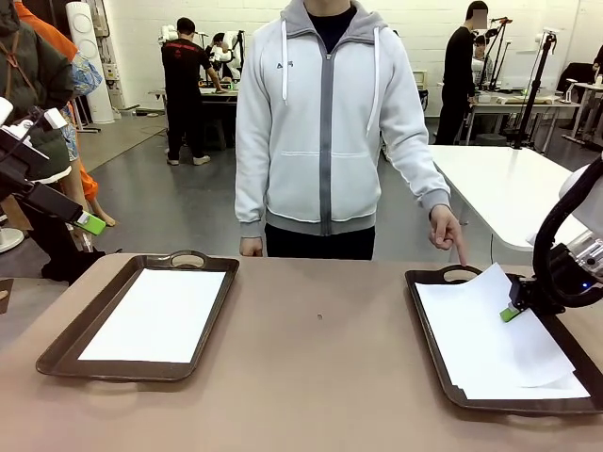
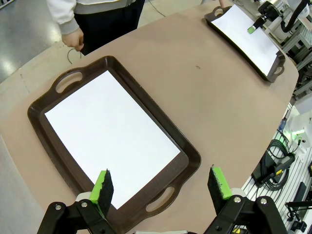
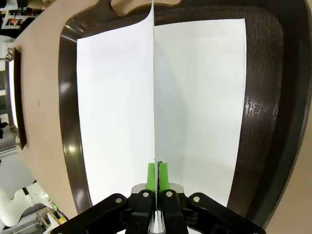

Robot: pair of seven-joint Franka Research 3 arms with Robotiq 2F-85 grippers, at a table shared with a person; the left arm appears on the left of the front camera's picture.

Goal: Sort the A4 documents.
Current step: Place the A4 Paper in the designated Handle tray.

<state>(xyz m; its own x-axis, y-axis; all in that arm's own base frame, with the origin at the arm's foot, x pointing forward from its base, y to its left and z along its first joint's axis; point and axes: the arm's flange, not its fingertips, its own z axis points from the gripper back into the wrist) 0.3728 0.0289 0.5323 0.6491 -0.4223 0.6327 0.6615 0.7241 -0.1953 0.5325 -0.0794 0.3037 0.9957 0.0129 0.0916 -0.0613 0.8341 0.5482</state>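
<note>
Brown laminate covers the table (image 1: 320, 377), bare between two dark brown handled trays set well apart. Behind it lies a grey floor in a white-walled hall, with white tables and other people at work farther back. A person in a pale grey zip hoodie (image 1: 325, 122) stands at the far edge, one hand (image 1: 447, 229) pointing a finger down at the right tray's far handle.

The left tray (image 1: 66, 344) holds a white A4 sheet (image 1: 155, 315) lying flat. The right tray (image 1: 429, 330) holds more sheets (image 1: 490, 372) stacked flat, and a top sheet (image 1: 490, 311) is lifted askew above them, its far corner raised near the handle.

The right gripper (image 1: 510, 312) is pinched closed on that top sheet's edge; the right wrist view shows the paper edge-on between the green pads (image 3: 151, 176). The left gripper (image 2: 161, 187) hovers over the left tray's near end, jaws spread wide and holding nothing.
</note>
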